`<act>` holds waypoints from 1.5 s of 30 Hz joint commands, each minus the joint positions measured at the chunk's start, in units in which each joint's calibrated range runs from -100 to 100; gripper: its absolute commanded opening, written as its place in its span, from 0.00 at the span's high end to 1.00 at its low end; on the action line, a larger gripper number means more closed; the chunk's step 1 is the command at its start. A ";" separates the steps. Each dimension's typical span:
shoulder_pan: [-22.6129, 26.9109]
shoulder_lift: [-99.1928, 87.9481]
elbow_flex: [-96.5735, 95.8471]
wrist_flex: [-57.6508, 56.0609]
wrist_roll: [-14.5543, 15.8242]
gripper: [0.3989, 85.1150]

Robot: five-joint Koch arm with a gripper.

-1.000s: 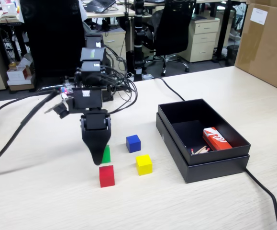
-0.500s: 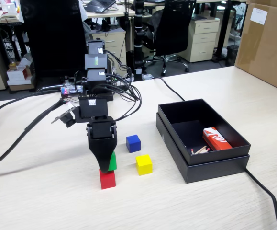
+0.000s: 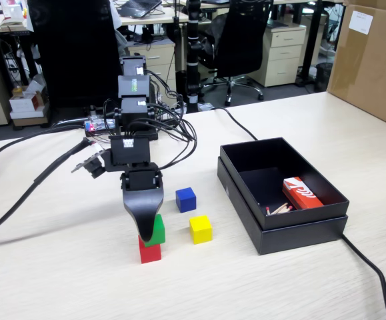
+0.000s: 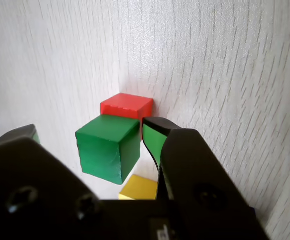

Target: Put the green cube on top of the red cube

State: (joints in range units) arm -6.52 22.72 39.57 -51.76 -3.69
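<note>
The gripper (image 3: 147, 233) stands over the red cube (image 3: 150, 252) on the table (image 3: 266, 287), jaws spread a little, the green cube (image 4: 107, 147) loose between them and resting on the red one. A clean finish likely calls for a straight lift, neither jaw brushing the stack. How squarely green sits is hard to judge: the black jaw hides its left half in the fixed view

Blue cube (image 3: 186, 199) and yellow cube (image 3: 201, 229) crowd stack's right.
</note>
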 commanded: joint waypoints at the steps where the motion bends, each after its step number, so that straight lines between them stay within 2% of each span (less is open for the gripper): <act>1: -0.10 -1.66 4.76 0.14 -1.03 0.46; 6: -0.15 -10.50 -1.13 0.14 -0.98 0.43; 15: 0.93 -43.20 -21.35 0.14 -0.78 0.43; 21: 3.57 -61.79 -39.30 0.40 1.47 0.43; 25: 5.23 -76.25 -57.25 6.62 2.54 0.43; 34: 5.37 -94.38 -79.28 17.59 3.66 0.44; 45: 5.13 -113.54 -100.41 22.43 3.76 0.42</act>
State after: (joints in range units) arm -1.29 -85.76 -61.30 -33.41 -0.07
